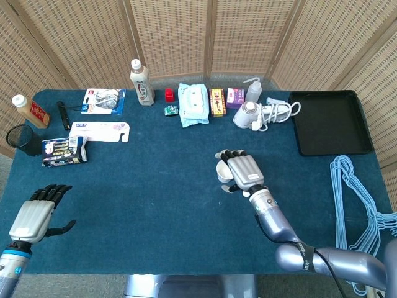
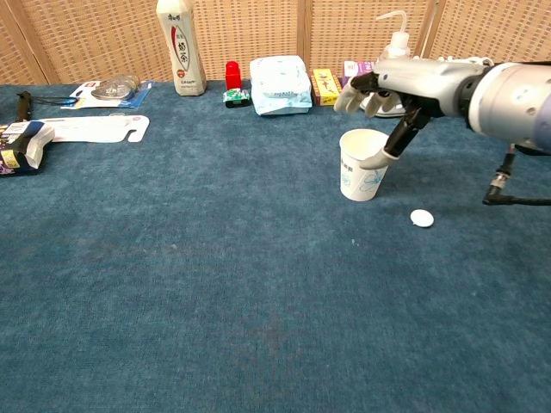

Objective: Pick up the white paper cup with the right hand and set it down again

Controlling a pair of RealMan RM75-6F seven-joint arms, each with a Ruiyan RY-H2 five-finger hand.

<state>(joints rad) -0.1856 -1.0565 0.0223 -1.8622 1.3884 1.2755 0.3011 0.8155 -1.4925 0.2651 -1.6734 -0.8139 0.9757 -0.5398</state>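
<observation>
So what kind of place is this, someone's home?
More likely a robot test space than a home: a blue-covered table set with unrelated items, such as a paper cup and hangers, before wicker screens.

The white paper cup (image 2: 362,175) stood upright and open-mouthed on the blue bench (image 2: 215,284), with a faint pale-blue print on its side. It sat well in front of the white squeeze bottle (image 2: 392,53), toward the robot. A small white disc (image 2: 422,218) lay near its base, apart from it.
</observation>
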